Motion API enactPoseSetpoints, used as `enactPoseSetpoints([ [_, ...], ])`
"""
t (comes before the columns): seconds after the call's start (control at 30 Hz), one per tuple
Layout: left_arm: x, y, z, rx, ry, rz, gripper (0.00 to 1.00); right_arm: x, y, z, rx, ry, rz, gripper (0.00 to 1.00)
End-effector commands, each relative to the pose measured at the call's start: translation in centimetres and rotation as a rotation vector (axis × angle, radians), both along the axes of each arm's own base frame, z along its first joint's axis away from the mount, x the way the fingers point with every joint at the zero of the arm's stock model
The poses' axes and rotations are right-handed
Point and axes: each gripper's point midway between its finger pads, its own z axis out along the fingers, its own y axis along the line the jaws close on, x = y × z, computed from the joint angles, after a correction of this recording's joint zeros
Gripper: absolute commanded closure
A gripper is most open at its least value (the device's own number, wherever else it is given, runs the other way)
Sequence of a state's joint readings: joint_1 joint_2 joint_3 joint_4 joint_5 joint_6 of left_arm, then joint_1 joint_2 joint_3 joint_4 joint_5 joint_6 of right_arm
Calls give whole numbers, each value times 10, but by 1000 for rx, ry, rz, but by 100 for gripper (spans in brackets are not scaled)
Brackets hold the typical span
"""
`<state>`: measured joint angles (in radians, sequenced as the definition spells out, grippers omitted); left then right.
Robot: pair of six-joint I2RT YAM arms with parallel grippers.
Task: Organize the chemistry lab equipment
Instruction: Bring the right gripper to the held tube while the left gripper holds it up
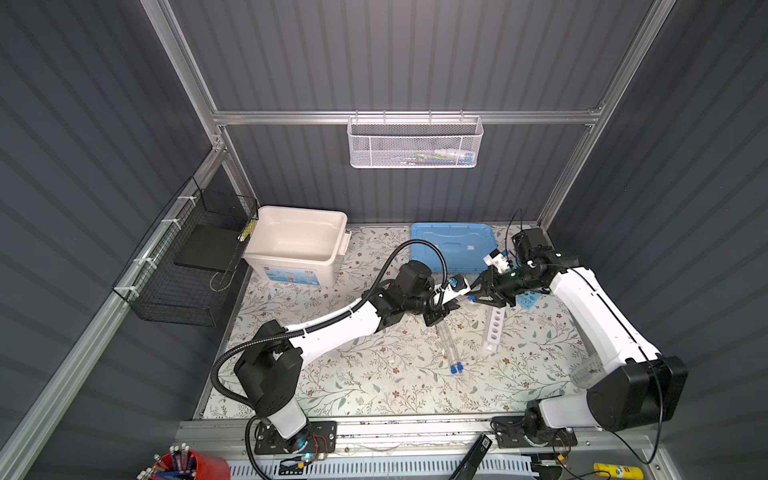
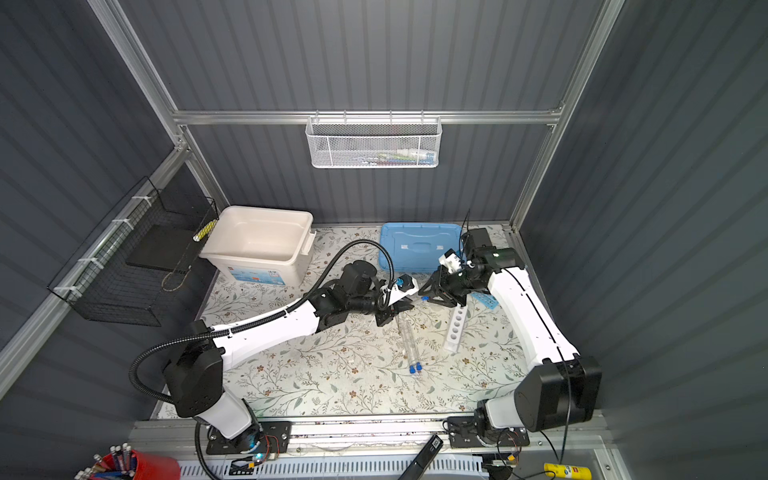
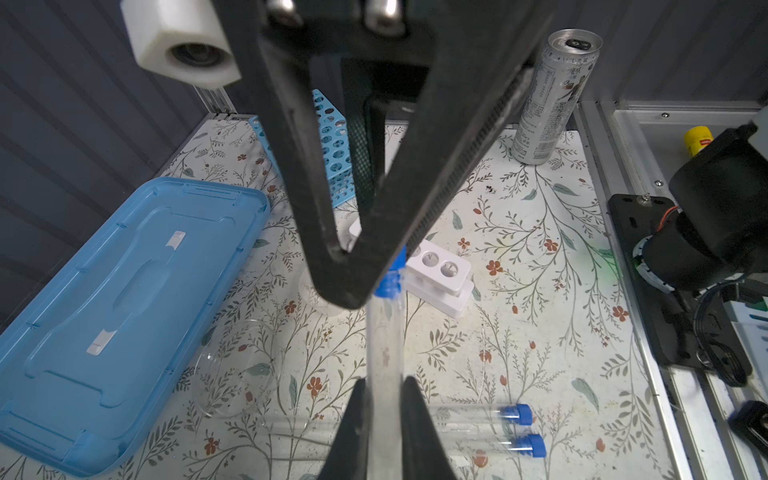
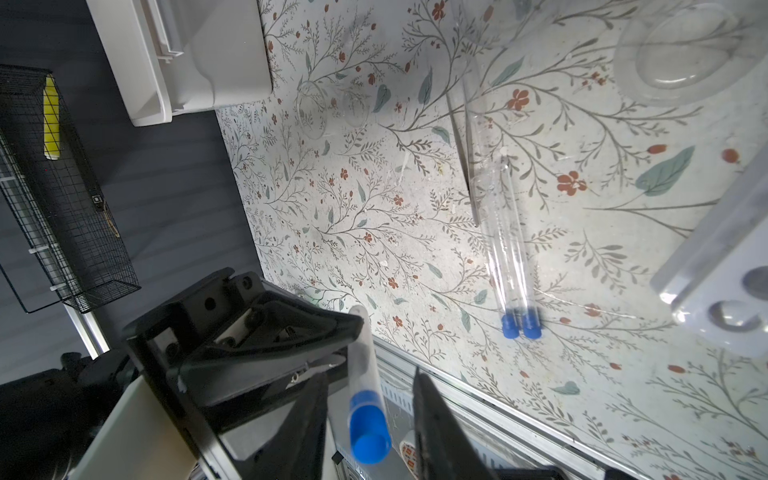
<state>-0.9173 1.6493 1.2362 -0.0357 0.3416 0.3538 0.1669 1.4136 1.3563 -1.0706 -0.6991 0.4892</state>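
My left gripper is shut on the body of a long clear blue-capped tube, held level above the mat. My right gripper stands open around that tube's blue cap, with a gap showing on each side. Two more capped tubes lie side by side on the mat. The small white one-row rack lies just right of them. The blue many-holed rack sits partly hidden behind my right gripper. Clear glass dishes, a beaker and thin rods rest on the mat.
The big white bin stands open at the back left, its light-blue lid flat at the back. A silver can stands by the right arm. A black wire basket hangs on the left wall, a white mesh basket on the back wall.
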Motion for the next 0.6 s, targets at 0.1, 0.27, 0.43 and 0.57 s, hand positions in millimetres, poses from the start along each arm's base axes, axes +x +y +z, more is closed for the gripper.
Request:
enactPoseSetpoints([
  [0.1, -2, 0, 2, -10, 9, -2, 93, -5, 3, -2, -8, -1, 21, 65],
  [0.27, -2, 1, 3, -10, 6, 1, 93, -6, 4, -5, -9, 4, 30, 68],
  [0.43, -2, 1, 2, -9, 7, -1, 92, -7, 5, -5, -10, 4, 36, 71],
  [0.57, -1, 0, 1, -8, 7, 0, 92, -7, 6, -5, -10, 5, 40, 75],
])
